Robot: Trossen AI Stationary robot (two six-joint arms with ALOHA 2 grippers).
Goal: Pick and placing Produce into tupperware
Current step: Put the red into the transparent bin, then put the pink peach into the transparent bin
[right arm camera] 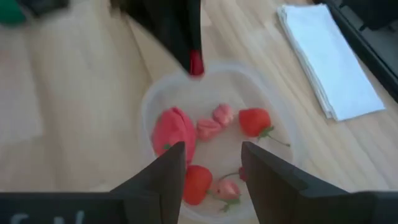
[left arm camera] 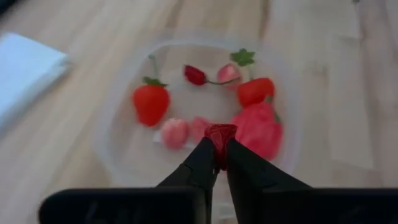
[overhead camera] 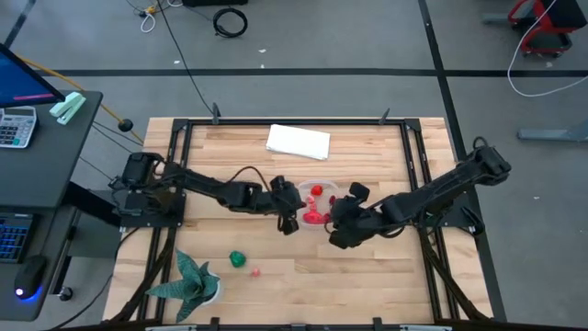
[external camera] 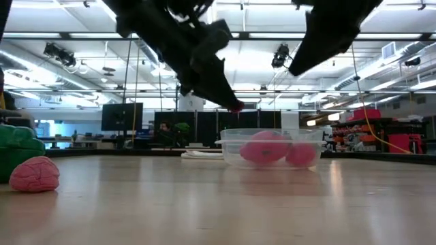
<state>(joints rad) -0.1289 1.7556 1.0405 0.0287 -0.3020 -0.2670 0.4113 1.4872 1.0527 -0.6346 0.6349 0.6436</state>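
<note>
The clear tupperware [overhead camera: 329, 187] sits mid-table and holds several red and pink produce pieces, among them a strawberry [left arm camera: 150, 102] and a larger pink-red piece [left arm camera: 258, 127]. My left gripper [left arm camera: 221, 146] hovers over the container's near-left rim, shut on a small red piece [left arm camera: 221, 132]. My right gripper [right arm camera: 213, 152] is open above the container's right side, touching nothing. A green piece [overhead camera: 237, 260] and a small pink piece [overhead camera: 255, 272] lie on the table near its front edge. My left gripper pinches the small red piece [external camera: 236, 107] between its two fingertips [right arm camera: 188, 43], at their free ends only. The fingers slant down from the table's left. The piece is lifted clear, above the tupperware's rim [external camera: 231, 143].
A folded white cloth [overhead camera: 299, 141] lies toward the far edge. A spiky teal plant-like thing [overhead camera: 188, 280] stands at the near left corner. In the low view the pink piece [external camera: 34, 173] and the green piece [external camera: 17, 146] sit close by on the left. A black frame [overhead camera: 413, 147] borders the tabletop.
</note>
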